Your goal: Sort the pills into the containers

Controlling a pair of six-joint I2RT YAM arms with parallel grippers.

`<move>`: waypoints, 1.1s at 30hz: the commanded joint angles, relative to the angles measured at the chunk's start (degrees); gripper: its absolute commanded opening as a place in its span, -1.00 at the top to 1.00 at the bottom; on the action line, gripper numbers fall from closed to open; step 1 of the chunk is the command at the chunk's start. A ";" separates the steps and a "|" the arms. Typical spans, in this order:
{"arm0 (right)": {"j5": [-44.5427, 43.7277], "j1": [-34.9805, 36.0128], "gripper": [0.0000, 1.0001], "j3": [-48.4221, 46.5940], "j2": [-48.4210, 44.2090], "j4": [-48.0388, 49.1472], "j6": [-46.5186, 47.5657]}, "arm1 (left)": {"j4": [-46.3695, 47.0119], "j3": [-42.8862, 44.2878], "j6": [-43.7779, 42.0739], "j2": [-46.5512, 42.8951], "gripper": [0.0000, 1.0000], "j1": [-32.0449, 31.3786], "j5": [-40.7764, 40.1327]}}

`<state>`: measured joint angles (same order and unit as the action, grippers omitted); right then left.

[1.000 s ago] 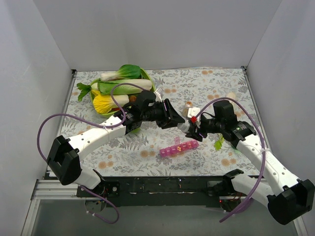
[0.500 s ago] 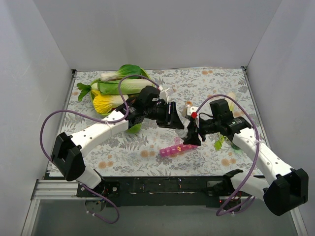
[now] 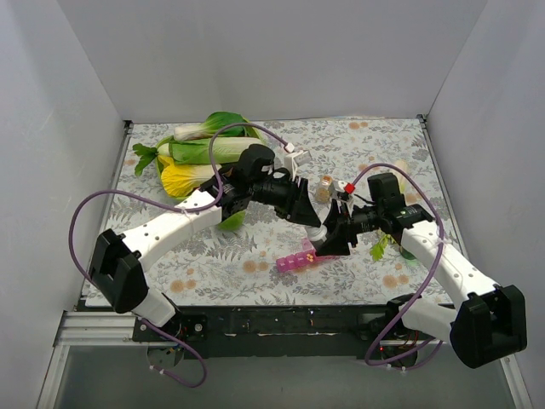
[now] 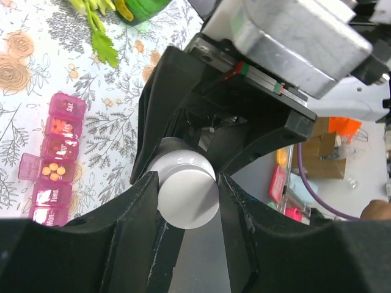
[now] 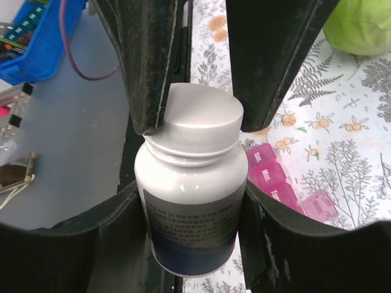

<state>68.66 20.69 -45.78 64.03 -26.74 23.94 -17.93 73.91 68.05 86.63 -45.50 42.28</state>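
The right fingers (image 5: 104, 250) grip a white pill bottle (image 5: 189, 201) by its body; the left fingers (image 4: 131, 226) clamp its cap (image 4: 183, 192). The pink pill organiser (image 3: 300, 258) lies on the bench (image 3: 213, 264) just near-left of them, its long axis left to right.

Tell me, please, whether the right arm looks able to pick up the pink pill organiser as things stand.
Probably not: the right gripper is shut on the white bottle, whose cap the left gripper grips. The organiser lies close below, nothing on it.
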 commanded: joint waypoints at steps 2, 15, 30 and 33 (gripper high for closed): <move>8.42 0.41 0.97 0.77 -1.97 10.83 -5.13 | -4.47 5.10 -7.58 3.10 0.35 -0.12 6.06; 3.42 0.23 0.97 1.39 -3.82 8.65 -1.37 | 5.18 2.39 1.81 -6.03 -0.96 5.94 -0.35; -29.71 2.42 0.97 -1.59 -8.92 5.65 10.59 | 9.23 -12.30 30.28 -13.16 -0.89 4.29 -15.99; -32.27 3.57 0.97 -1.77 -9.19 5.38 11.65 | 8.97 -10.46 33.01 -10.26 -0.86 1.83 -20.20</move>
<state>44.05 22.65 -44.49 56.31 -21.26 31.99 -9.93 61.71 94.06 74.83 -40.66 29.69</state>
